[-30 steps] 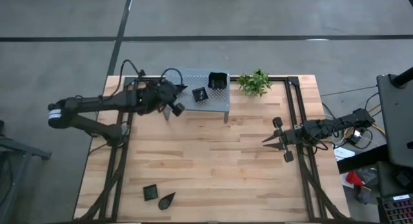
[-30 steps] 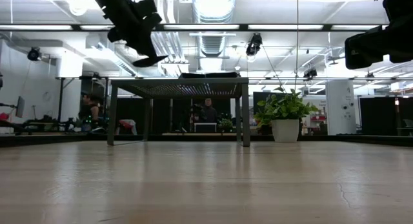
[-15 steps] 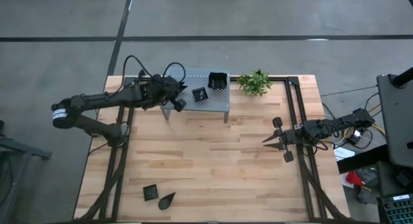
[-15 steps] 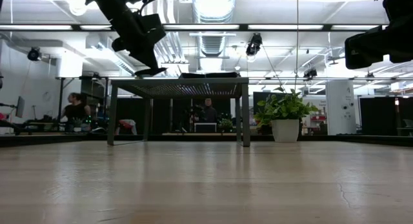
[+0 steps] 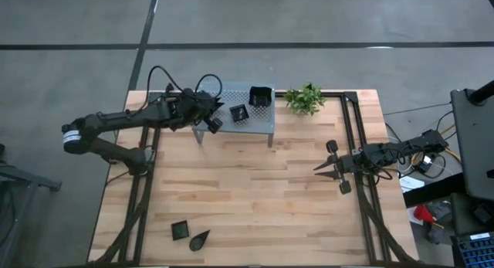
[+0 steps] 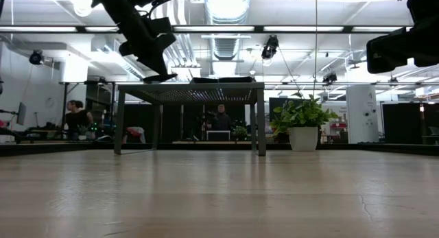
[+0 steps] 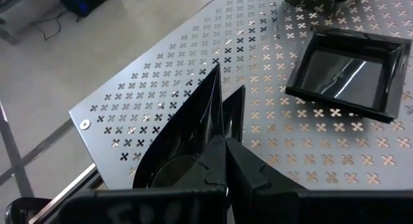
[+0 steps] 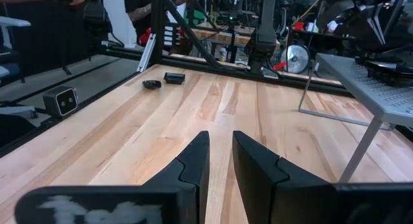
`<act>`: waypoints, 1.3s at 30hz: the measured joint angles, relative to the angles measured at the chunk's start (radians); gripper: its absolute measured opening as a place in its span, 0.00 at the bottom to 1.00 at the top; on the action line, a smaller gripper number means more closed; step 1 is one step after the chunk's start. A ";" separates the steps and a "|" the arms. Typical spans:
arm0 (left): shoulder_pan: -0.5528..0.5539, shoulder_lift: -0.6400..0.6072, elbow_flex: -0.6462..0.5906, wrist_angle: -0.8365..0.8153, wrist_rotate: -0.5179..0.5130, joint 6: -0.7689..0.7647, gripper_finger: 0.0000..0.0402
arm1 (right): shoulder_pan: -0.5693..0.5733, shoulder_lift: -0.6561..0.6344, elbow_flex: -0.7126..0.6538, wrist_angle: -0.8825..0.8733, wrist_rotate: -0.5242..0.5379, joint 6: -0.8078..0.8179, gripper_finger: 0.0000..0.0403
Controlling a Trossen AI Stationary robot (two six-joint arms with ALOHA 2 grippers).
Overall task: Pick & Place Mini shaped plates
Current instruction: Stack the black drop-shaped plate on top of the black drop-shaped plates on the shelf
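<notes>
My left gripper [image 5: 211, 118] is over the left end of the grey perforated shelf [image 5: 262, 126], shut on a glossy black leaf-shaped mini plate [image 7: 184, 130]. In the low view this plate [image 6: 159, 77] hangs just above the shelf top. Two square plates lie flat on the shelf, a small one [image 5: 239, 112] and a larger one [image 5: 261, 96]. A small square plate [image 5: 180, 229] and a leaf-shaped one [image 5: 199, 239] lie on the table near its front edge. My right gripper [image 5: 318, 167] waits open at the table's right side. My left gripper pinches the leaf plate's raised rim [image 7: 218, 130] between its two fingers, at the end away from the pointed tip [image 7: 213, 72]. The fingers slant down from the table's left side, along the plate. The tip points away from the fingers, over the shelf.
A small green plant [image 5: 304, 98] stands just right of the shelf at the far edge. Black frame rails [image 5: 356, 137] run along both sides of the wooden table. The table's middle is bare wood.
My left gripper, still shut on the leaf plate, has swung toward the far edge and sunk toward the shelf. The plate has come down from well above the shelf's left end to just over its top. It has moved only slowly for the last half second.
</notes>
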 joint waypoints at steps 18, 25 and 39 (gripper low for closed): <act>0.012 0.006 -0.037 0.066 0.027 0.041 0.00 | 0.000 0.000 0.000 0.000 0.000 0.000 0.16; 0.011 0.006 -0.069 0.081 0.046 0.044 0.00 | 0.000 0.000 0.000 0.000 0.000 0.000 0.16; 0.010 0.006 -0.068 0.092 0.038 0.054 0.09 | 0.000 0.000 0.000 0.000 0.000 0.000 0.16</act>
